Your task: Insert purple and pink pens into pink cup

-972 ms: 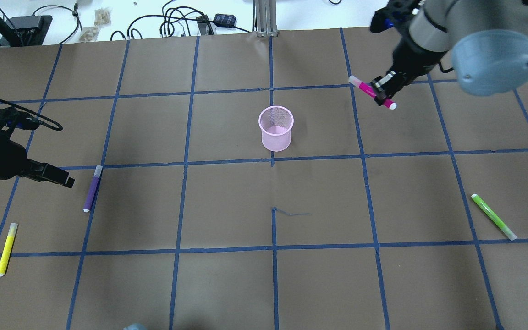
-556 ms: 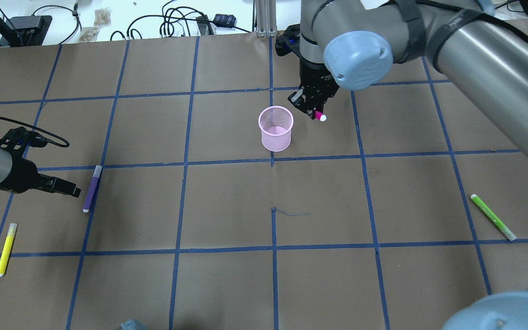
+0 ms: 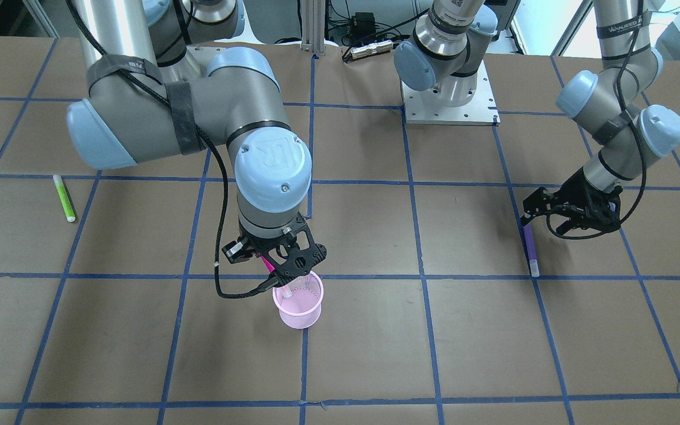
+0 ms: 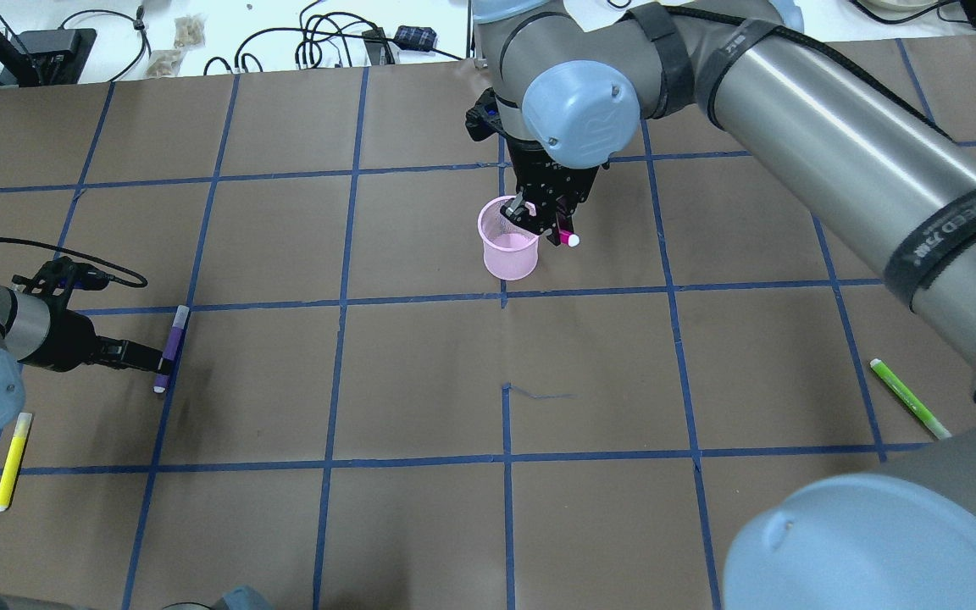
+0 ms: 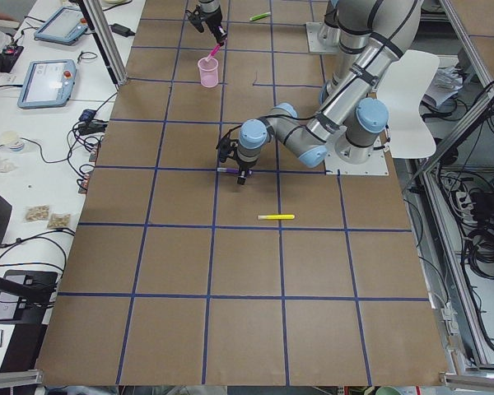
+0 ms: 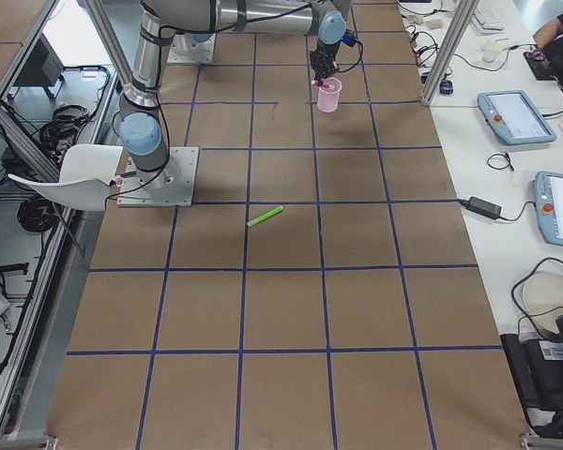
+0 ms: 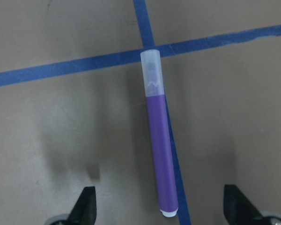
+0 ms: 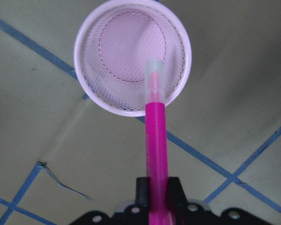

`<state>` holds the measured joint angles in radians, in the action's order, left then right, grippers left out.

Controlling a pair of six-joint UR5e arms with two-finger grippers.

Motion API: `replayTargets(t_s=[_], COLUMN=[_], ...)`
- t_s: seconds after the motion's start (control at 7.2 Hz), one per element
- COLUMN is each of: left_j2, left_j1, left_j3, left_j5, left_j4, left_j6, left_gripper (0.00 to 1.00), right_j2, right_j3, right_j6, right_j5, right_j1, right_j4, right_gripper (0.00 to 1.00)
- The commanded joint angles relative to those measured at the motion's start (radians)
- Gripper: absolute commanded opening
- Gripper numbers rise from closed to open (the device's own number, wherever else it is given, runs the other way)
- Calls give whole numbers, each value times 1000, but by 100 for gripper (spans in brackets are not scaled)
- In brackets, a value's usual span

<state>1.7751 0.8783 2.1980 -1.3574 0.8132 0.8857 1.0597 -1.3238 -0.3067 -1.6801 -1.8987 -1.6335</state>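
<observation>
Robot lab w/ UR arms (image 3: 198, 112), teach pendants (image 6: 516, 117), cables (image 4: 285, 47), grid-taped table (image 4: 420, 525).

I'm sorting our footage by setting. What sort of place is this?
Probably a robotics lab: a table gridded with blue tape, a teach pendant beside it, and loose cables behind.

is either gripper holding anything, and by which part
The right gripper holds the pink pen by its barrel, toward the end away from the clear cap. The open left gripper holds nothing, straddling the purple pen.
</observation>
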Motion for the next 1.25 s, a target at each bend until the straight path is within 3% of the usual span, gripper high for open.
replayTargets(t_s=[0.0,0.14,0.56,0.69,0.97,1.11], left_j2=[30,44,32,35,44,44], left_j1=[2,11,100,100,99,99], left_j3=[2,-3,-14,-14,-14,-15], left_j5=[-3,-5,-88,-91,-91,-91], left_j4=[-5,-8,-23,-28,-29,-29], left_j6=[-8,-49,-94,-90,-91,-93], left_gripper=[71,71,59,53,50,24], right_j2=[-26,-42,-14,17,153,225], right_j3=[23,38,107,151,153,137], right_j6=[12,26,29,32,26,14], right_j5=[-6,9,5,2,5,11], right_j1=[-13,-11,22,65,212,274], right_j4=[-16,-22,24,77,199,287], right_gripper=[0,99,100,100,100,100])
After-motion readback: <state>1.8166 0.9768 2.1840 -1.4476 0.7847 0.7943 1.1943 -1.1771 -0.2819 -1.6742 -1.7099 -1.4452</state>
